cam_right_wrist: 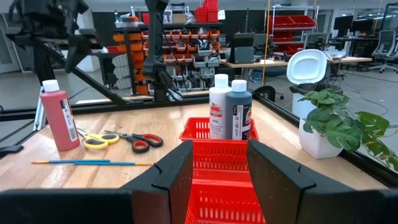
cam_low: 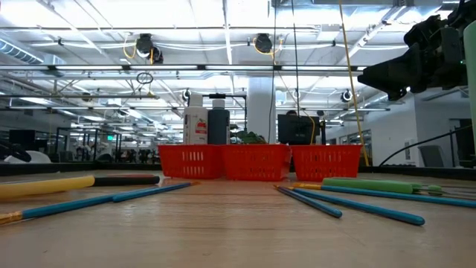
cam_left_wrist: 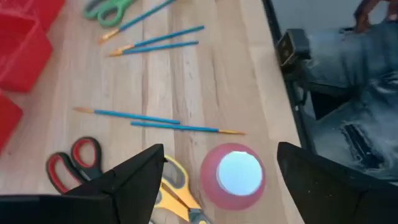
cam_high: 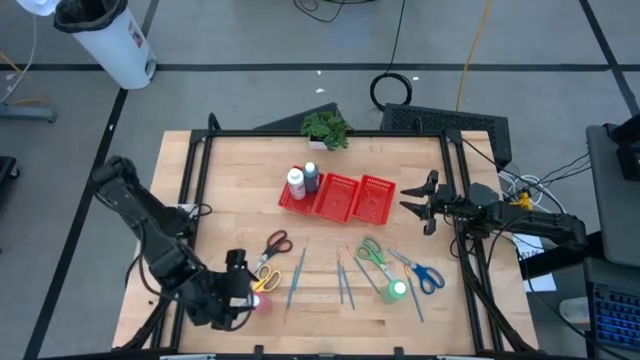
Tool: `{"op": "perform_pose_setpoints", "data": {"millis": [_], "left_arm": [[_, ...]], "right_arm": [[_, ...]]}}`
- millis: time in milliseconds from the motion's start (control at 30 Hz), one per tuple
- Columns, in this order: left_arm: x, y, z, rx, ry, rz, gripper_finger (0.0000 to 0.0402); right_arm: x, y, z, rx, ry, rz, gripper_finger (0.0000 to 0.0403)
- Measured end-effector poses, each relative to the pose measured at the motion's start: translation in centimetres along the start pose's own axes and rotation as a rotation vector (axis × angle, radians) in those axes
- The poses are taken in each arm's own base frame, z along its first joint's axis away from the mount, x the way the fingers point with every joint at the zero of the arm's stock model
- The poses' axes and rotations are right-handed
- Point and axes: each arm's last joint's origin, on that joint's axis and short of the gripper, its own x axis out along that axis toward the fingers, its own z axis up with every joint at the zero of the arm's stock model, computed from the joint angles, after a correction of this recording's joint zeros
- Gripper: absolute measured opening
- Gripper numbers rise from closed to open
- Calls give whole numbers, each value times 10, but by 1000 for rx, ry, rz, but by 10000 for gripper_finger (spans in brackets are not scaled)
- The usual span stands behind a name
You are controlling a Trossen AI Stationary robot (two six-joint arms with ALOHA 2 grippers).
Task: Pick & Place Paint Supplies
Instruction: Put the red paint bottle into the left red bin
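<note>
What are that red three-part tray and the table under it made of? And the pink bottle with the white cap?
The red tray looks like moulded plastic: its walls are a fine grid of holes. The table appears to be wood, pale planks with visible grain and a matt finish. The pink bottle seems to be smooth plastic with a printed label and a white cap, probably plastic too.

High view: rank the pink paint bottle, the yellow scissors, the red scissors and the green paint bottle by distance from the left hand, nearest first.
1. Pink paint bottle: right at the open left hand, between its fingers.
2. Yellow scissors: just beyond, toward the table's middle.
3. Red scissors: farther up, toward the red tray.
4. Green paint bottle: far across, on the right arm's side.
</note>
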Motion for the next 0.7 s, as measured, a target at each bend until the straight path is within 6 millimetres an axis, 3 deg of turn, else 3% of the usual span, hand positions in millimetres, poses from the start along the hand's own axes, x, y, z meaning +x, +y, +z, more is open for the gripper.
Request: {"op": "perform_pose_setpoints", "data": {"millis": [333, 700], "left_arm": [[20, -11, -8, 39, 82, -14, 274], [21, -11, -9, 95, 86, -17, 215]], "right_arm": [[0, 0, 0, 0, 0, 0, 142], [0, 0, 0, 0, 0, 0, 142]]}}
